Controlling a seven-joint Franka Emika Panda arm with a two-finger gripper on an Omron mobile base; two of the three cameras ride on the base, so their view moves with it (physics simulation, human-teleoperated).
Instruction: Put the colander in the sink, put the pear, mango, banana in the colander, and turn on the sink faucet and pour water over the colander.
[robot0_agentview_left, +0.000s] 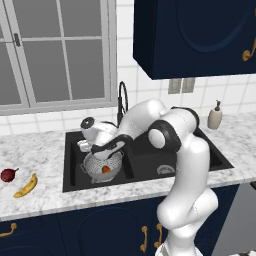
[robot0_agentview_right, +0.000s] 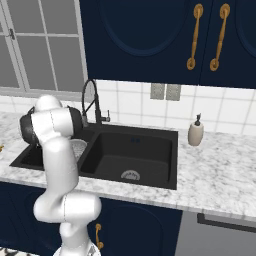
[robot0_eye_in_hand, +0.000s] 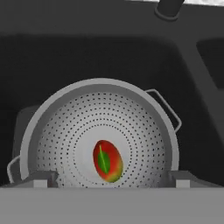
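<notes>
The silver-grey colander (robot0_agentview_left: 95, 167) (robot0_eye_in_hand: 65, 127) sits in the left basin of the black sink (robot0_agentview_left: 150, 160) (robot0_agentview_right: 150, 145). The red-orange-green mango (robot0_agentview_left: 106, 169) (robot0_eye_in_hand: 107, 160) lies on the colander's floor. My gripper (robot0_agentview_left: 103, 152) (robot0_eye_in_hand: 111, 180) hovers just above the colander, open, its fingertips (robot0_eye_in_hand: 41, 179) spread wide with nothing between them. On the counter to the left of the sink lie the maroon pear (robot0_agentview_left: 8, 174) and the yellow banana (robot0_agentview_left: 26, 186). The black gooseneck faucet (robot0_agentview_left: 122, 100) (robot0_agentview_right: 92, 100) stands behind the sink; no water shows. In the right base view the arm hides most of the colander (robot0_agentview_right: 79, 148).
A beige soap dispenser (robot0_agentview_left: 215, 116) (robot0_agentview_right: 195, 132) stands on the counter right of the sink. The right basin shows its round drain (robot0_agentview_left: 165, 170) (robot0_agentview_right: 130, 175). Dark blue wall cabinets (robot0_agentview_left: 195, 35) hang above, and a window (robot0_agentview_left: 55, 50) is behind the left counter.
</notes>
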